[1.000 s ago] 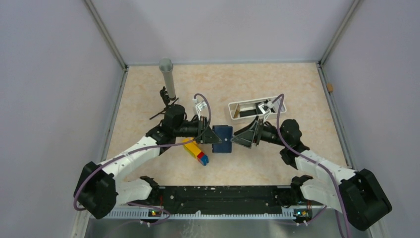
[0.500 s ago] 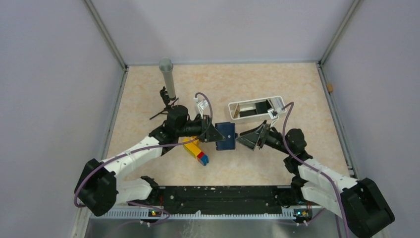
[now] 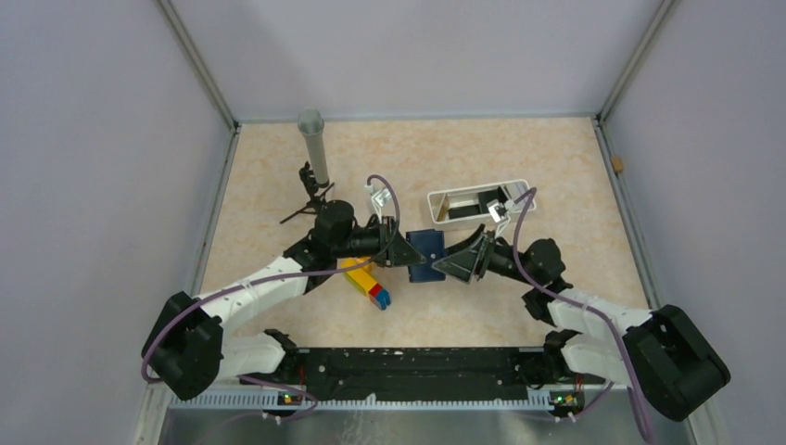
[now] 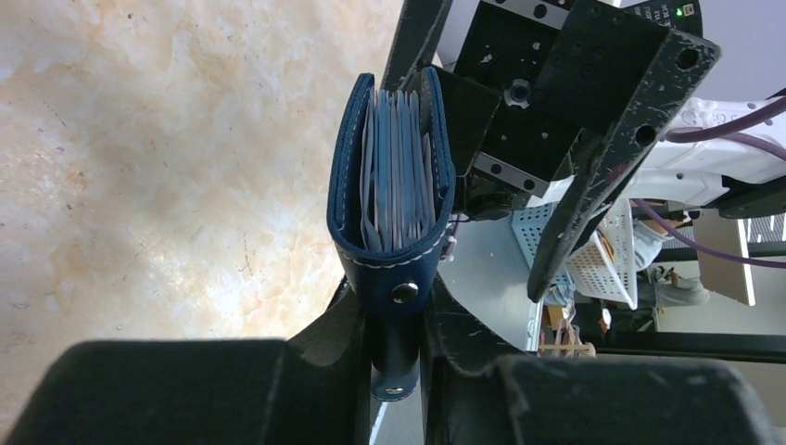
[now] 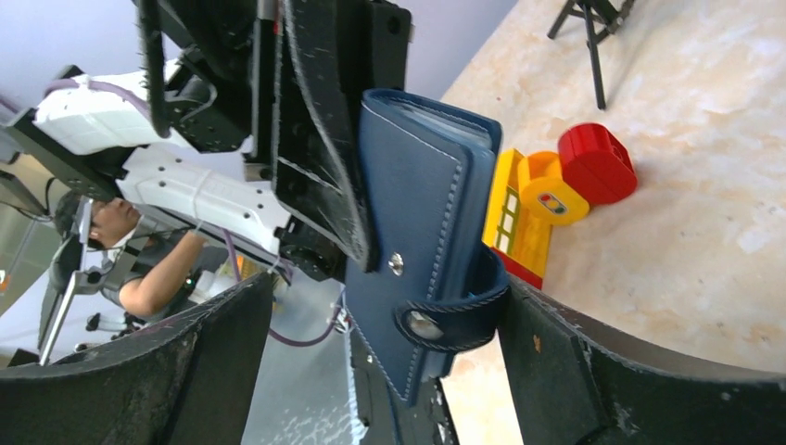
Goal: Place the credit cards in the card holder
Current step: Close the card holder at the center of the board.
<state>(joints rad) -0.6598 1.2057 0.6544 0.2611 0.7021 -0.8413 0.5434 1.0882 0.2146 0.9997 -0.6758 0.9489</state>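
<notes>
The navy card holder [image 3: 427, 252] is held off the table at the middle, folded, its snap strap loose. My left gripper [image 3: 402, 250] is shut on its left end; in the left wrist view the card holder [image 4: 393, 190] stands on edge between my fingers [image 4: 315, 357], showing pale inner slots. My right gripper [image 3: 461, 262] is open, its jaws astride the card holder's right end [image 5: 422, 213]; the strap touches my right finger [image 5: 630, 371]. A tan card [image 3: 444, 208] stands in the white tray [image 3: 525, 188]. The greyish card is not told apart.
Yellow, red and blue toy bricks [image 3: 367, 281] lie just below the left gripper, also showing in the right wrist view [image 5: 547, 199]. A grey cylinder [image 3: 313, 146] and a small black stand [image 3: 307, 197] are at the back left.
My right gripper drew back to the right, then came left again, so that its open jaws now straddle the card holder. My left gripper has carried the card holder slightly right.
</notes>
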